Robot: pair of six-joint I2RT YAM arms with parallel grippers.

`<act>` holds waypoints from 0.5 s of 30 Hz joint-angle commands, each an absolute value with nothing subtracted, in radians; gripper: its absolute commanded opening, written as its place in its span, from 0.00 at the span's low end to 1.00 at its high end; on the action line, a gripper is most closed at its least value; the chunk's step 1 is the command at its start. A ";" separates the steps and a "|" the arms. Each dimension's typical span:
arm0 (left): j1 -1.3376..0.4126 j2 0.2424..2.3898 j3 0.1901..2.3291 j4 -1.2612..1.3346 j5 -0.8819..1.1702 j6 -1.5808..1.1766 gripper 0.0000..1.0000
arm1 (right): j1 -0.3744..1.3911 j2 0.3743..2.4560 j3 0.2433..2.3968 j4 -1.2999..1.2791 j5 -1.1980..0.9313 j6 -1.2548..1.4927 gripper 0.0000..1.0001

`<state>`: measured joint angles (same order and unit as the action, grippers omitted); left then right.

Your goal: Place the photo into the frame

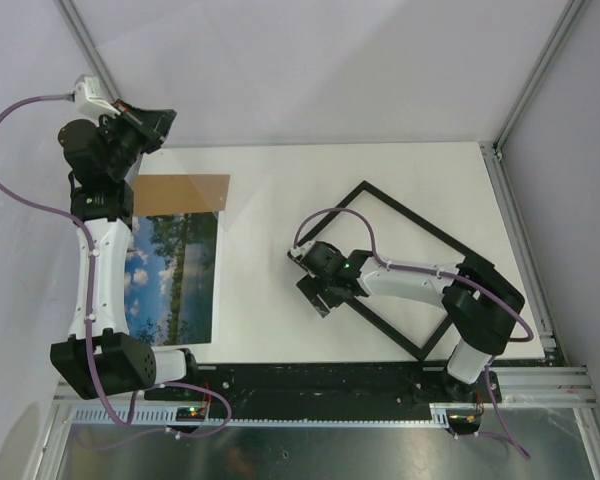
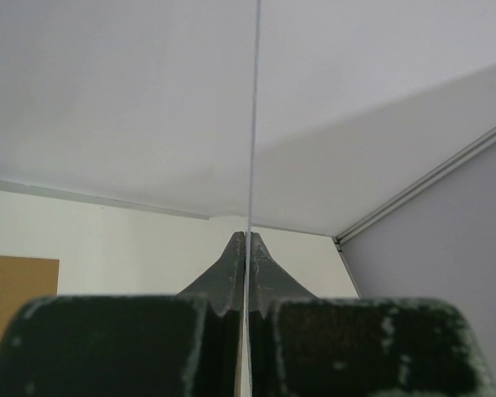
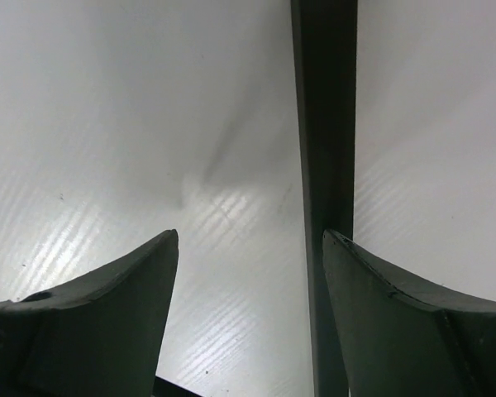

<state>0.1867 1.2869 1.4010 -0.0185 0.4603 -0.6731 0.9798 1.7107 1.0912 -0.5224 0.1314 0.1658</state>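
The photo is seen lying picture-side up on the white bench, on the near side of the left pincer and partly under that arm, well apart from the right pincer. The frame is laid flat with its black side showing. Its left part lies beneath the right pincer, whose jaws are spread wide, and one black bar is seen between them, close to one finger. The left pincer is clamped tight on a thin clear sheet, viewed edge-on. A brown cardboard board is seen near the left pincer, at the photo's far edge.
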 commanded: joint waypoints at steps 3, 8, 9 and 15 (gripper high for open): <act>0.196 1.262 1.425 0.025 0.485 -0.670 0.00 | 0.977 1.627 1.048 -0.547 0.181 0.201 0.75; 0.197 1.263 1.420 0.025 0.485 -0.669 0.00 | 0.950 1.590 1.018 -0.546 0.199 0.199 0.74; 0.197 1.263 1.419 0.025 0.486 -0.669 0.00 | 0.941 1.587 1.009 -0.542 0.196 0.199 0.74; 0.197 1.265 1.420 0.025 0.487 -0.664 0.00 | 0.909 1.584 0.952 -0.495 0.150 0.182 0.75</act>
<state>0.1875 1.2869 1.4010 -0.0185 0.4747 -0.6731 0.9234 1.6066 0.9802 -0.5343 0.1669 0.1864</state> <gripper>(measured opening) 0.007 0.747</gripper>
